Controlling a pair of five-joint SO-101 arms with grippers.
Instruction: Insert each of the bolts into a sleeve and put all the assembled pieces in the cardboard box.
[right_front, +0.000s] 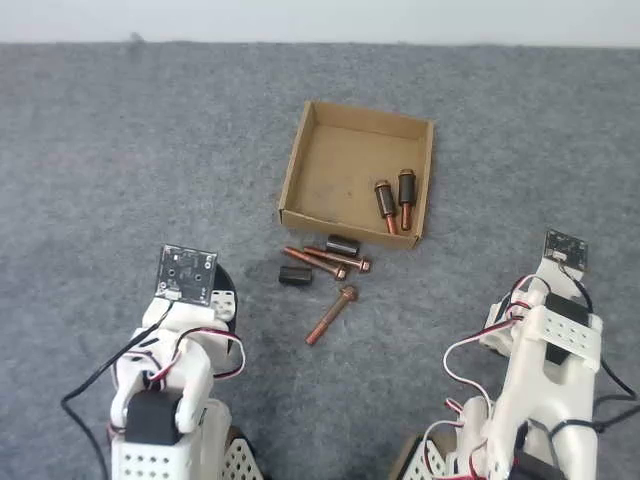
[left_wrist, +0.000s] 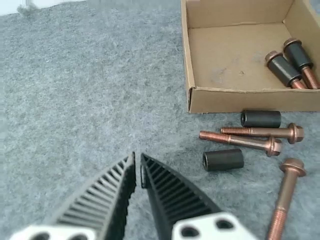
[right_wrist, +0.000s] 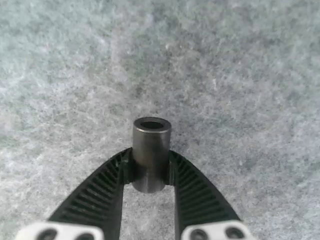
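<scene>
Grey felt (right_wrist: 225, 60); right end effector (right_wrist: 150, 162) grips sleeve (right_wrist: 151, 145)

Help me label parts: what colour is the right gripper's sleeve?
The sleeve is black; the right wrist view shows it best.

Table (right_front: 110, 150), grey felt-like covering. On it I count: one cardboard box (right_front: 345, 230) (open top); paired bolts (right_front: 315, 260) side by side just before it; a black sleeve (right_front: 342, 244) between box and pair; a second sleeve (right_front: 296, 276) just beside the pair; a single bolt (right_front: 330, 315) nearer the arms.
</scene>
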